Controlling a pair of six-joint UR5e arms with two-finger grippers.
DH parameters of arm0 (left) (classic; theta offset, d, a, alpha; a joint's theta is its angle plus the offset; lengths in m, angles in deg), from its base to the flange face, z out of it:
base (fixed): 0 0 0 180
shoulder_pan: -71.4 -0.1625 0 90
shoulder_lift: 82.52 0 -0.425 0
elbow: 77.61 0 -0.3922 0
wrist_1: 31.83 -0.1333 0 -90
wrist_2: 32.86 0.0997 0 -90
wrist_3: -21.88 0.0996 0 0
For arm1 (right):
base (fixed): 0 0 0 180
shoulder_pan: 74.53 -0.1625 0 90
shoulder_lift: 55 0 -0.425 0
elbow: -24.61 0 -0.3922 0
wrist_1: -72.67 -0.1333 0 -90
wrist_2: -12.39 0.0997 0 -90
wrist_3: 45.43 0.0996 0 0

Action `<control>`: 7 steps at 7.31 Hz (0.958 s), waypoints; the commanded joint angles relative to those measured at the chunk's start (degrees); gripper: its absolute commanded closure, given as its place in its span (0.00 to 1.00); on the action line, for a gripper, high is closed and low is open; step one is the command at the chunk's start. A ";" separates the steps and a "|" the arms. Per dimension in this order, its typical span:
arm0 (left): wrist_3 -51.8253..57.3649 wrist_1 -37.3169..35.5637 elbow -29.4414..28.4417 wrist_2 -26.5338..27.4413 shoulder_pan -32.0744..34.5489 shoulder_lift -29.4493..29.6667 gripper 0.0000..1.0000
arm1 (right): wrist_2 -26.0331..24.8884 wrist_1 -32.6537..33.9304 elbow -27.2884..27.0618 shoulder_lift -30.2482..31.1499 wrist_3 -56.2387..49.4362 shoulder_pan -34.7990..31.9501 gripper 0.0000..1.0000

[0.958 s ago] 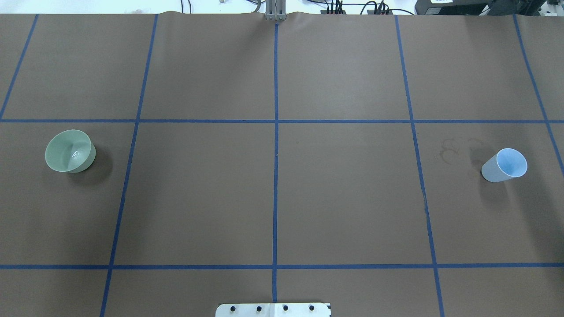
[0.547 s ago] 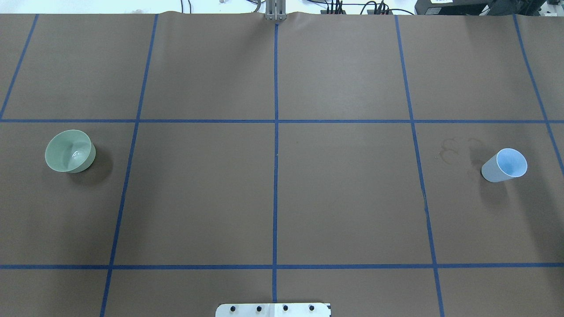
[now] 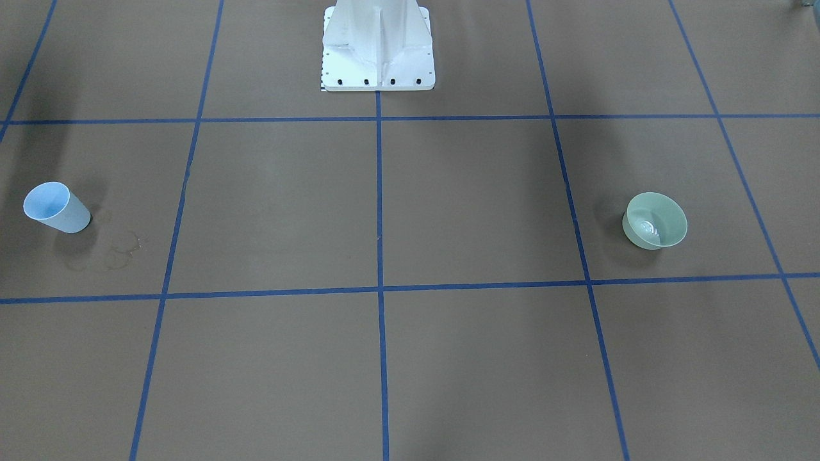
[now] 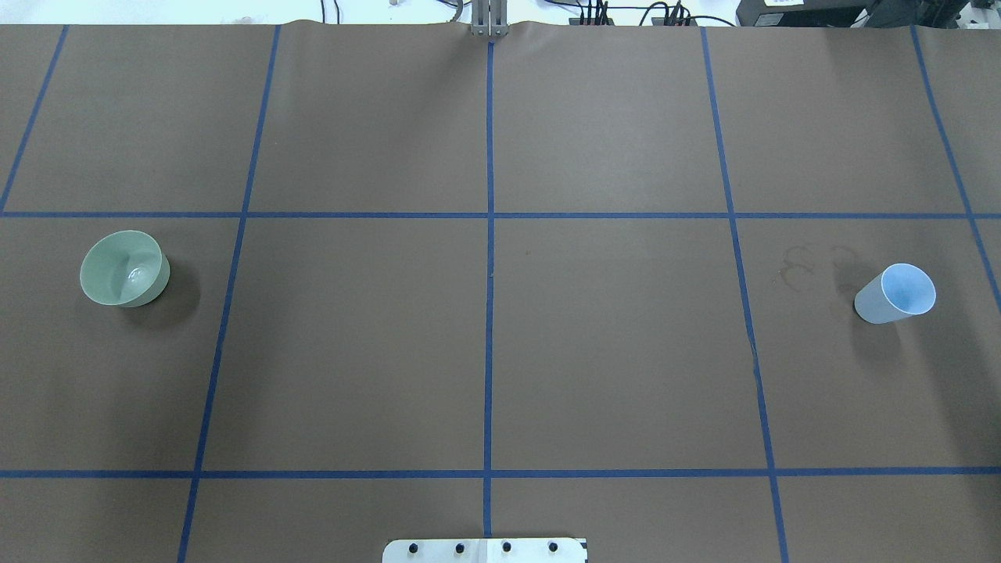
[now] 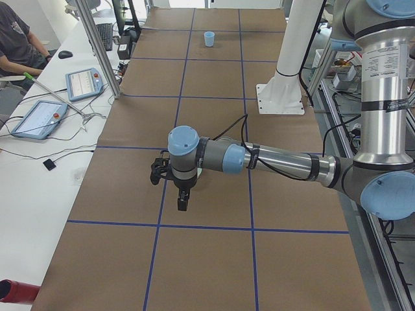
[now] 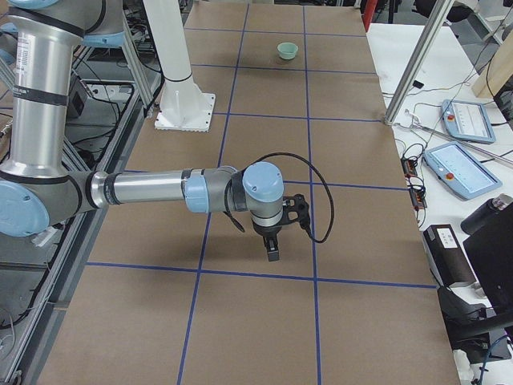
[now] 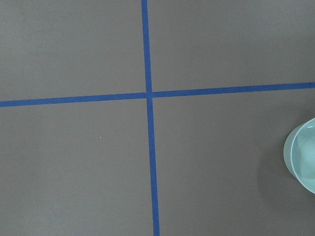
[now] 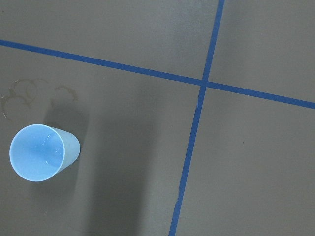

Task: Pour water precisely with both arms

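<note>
A pale green bowl (image 4: 125, 268) stands at the table's left; it also shows in the front-facing view (image 3: 656, 220) and at the left wrist view's right edge (image 7: 302, 156). Water shows as a white glint (image 4: 134, 275) in its bottom. A light blue cup (image 4: 896, 293) stands upright at the right, also seen from the right wrist (image 8: 43, 152); I cannot tell whether it holds water. My left gripper (image 5: 175, 191) hangs above the table near the bowl. My right gripper (image 6: 272, 245) hangs above the table near the cup. Both show only in the side views, so I cannot tell whether they are open or shut.
The white pedestal (image 3: 378, 48) stands at the table's near middle edge. Dried ring stains (image 4: 805, 266) lie beside the cup. Blue tape lines (image 4: 489, 234) grid the brown table. A side desk with tablets (image 5: 81, 81) and a seated person (image 5: 16, 39) lies beyond the far edge.
</note>
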 commanded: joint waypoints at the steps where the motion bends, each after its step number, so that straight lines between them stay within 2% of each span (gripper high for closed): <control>1: -0.05 1.08 0.13 0.10 -5.79 0.32 0.00 | 0.11 -1.50 -0.08 0.46 0.22 0.27 0.00; 3: -18.66 9.56 -0.22 0.46 -15.89 1.02 0.00 | 0.03 -1.59 -0.17 0.37 0.22 0.70 0.00; 4: -26.26 14.14 -3.27 0.46 -19.34 1.72 0.00 | 0.03 -1.68 -0.17 0.37 0.22 0.97 0.00; 6: -27.91 22.76 -11.78 0.54 -20.69 4.35 0.00 | 0.03 -1.68 -0.17 0.37 0.22 1.23 0.00; 7: -29.40 23.49 -15.74 0.46 -20.78 7.93 0.01 | 0.03 -1.68 -0.26 0.37 0.30 1.32 0.00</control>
